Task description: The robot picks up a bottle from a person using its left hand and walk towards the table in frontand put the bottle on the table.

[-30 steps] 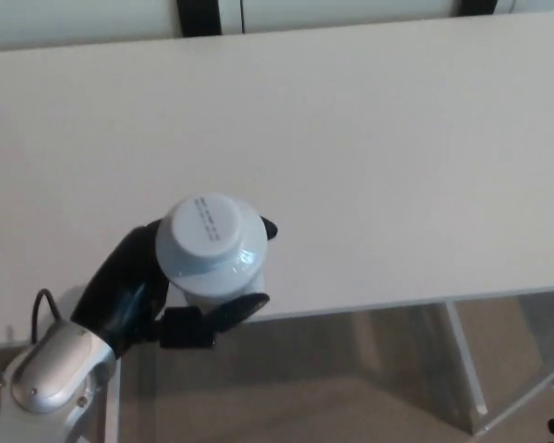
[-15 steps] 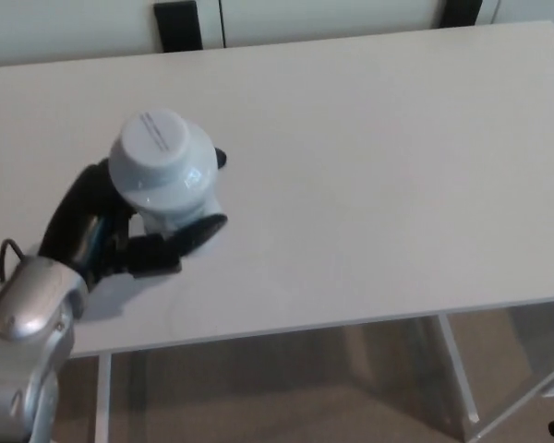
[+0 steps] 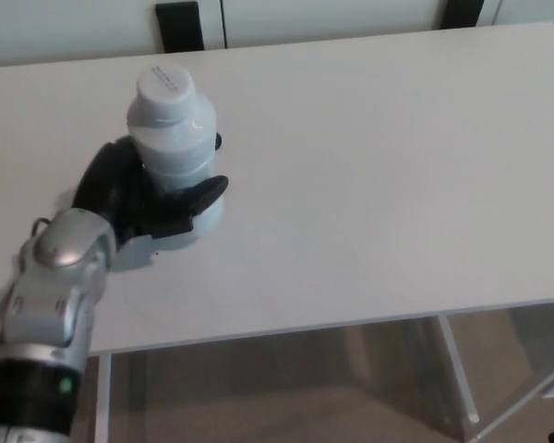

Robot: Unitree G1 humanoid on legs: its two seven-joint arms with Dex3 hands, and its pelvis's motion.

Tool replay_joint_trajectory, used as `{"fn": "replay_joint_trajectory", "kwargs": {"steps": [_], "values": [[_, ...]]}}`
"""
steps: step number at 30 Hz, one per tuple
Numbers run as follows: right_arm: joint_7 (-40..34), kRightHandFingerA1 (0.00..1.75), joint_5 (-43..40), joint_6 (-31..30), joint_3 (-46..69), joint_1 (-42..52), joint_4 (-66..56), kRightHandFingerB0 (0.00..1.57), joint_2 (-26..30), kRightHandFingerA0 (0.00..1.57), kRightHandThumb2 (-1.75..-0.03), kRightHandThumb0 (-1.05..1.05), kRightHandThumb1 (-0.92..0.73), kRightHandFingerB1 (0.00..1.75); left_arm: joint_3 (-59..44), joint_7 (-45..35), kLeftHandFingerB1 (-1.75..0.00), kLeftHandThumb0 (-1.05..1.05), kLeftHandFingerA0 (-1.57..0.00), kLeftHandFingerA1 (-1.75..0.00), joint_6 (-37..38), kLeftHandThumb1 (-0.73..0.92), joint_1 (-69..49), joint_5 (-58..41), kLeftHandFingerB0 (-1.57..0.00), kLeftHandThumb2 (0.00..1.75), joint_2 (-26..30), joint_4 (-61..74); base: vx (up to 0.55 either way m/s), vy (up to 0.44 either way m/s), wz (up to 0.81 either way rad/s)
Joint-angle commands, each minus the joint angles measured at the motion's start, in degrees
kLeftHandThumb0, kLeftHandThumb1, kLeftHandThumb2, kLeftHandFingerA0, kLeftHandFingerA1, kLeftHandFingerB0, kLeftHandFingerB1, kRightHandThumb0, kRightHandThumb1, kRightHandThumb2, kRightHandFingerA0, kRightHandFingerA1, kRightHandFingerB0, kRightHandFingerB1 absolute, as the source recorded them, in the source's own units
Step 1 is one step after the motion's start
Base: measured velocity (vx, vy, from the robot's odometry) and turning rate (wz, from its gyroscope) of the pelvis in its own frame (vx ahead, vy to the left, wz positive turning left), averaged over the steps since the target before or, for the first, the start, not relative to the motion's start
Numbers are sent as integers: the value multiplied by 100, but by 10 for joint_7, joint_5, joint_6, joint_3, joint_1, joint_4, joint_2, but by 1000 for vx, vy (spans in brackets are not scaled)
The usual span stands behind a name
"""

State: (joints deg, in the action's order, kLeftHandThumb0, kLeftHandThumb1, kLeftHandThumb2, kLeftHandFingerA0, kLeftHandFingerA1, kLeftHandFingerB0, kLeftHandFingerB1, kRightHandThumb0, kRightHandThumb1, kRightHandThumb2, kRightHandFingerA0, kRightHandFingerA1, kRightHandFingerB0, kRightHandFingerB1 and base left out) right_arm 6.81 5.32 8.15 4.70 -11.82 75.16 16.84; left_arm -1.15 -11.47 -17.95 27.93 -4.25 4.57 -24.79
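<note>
White plastic bottle [image 3: 173, 129], upright inside the left hand [image 3: 140, 196], whose black fingers [image 3: 203, 192] clamp its lower body over the table [image 3: 379, 166], looks rigid, light and slick, so a low wraparound hold suits it

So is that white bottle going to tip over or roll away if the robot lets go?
Probably not tip: the bottle looks tall and fairly slim but stands nearly upright over the table. If knocked onto its side it might roll, since it looks round. It seems stiff, as the left hand wrapped round it leaves no dent.
</note>
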Motion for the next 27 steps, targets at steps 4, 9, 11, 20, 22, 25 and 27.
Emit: {"fn": "replay_joint_trajectory", "kwargs": {"steps": [4, 9, 11, 20, 22, 25, 27], "values": [[0, 45, 2, -4, -2, -1, 0, 56, 1, 65, -58, -36, -60, 40, 23, 30, -90, -16, -112, -123, 76, 78, 30, 28, -83, 73, -29, -79, 0, 0, 0], [-1, 46, 7, 2, -5, -1, 1, 56, 1, 68, -58, -37, -60, 41, 39, 34, -89, -16, -113, -120, 89, 78, 22, 37, -84, 73, -35, -81, 0, 0, 0], [0, 45, 6, 1, -3, -1, 1, 55, 1, 65, -58, -36, -60, 40, 43, 35, -90, -16, -113, -121, 90, 78, 19, 39, -84, 74, -34, -77, 0, 0, 0], [1, 45, 8, 2, -2, -4, 0, 55, 2, 67, -58, -37, -61, 41, 68, -14, -16, -69, -8, -23, 153, 42, 5, 46, -8, 75, -10, -74, 0, 0, 0], [1, 47, 7, 1, 0, -4, 0, 55, 1, 69, -58, -40, -60, 41, 82, -35, 0, -79, 0, 0, 191, 52, 3, 54, 0, 57, 4, -77, 0, 0, 0], [5, 47, 4, 0, 3, -5, 0, 55, 3, 68, -59, -40, -59, 41, 97, -32, 0, -92, 0, 0, 196, 54, 8, 67, 0, 59, 14, -76, 0, 0, 0], [6, 47, 3, -1, 4, -6, -1, 55, 3, 67, -59, -39, -59, 41, 103, -32, 0, -94, 0, 0, 196, 55, 7, 71, 0, 60, 20, -71, 0, 0, 0]]}}
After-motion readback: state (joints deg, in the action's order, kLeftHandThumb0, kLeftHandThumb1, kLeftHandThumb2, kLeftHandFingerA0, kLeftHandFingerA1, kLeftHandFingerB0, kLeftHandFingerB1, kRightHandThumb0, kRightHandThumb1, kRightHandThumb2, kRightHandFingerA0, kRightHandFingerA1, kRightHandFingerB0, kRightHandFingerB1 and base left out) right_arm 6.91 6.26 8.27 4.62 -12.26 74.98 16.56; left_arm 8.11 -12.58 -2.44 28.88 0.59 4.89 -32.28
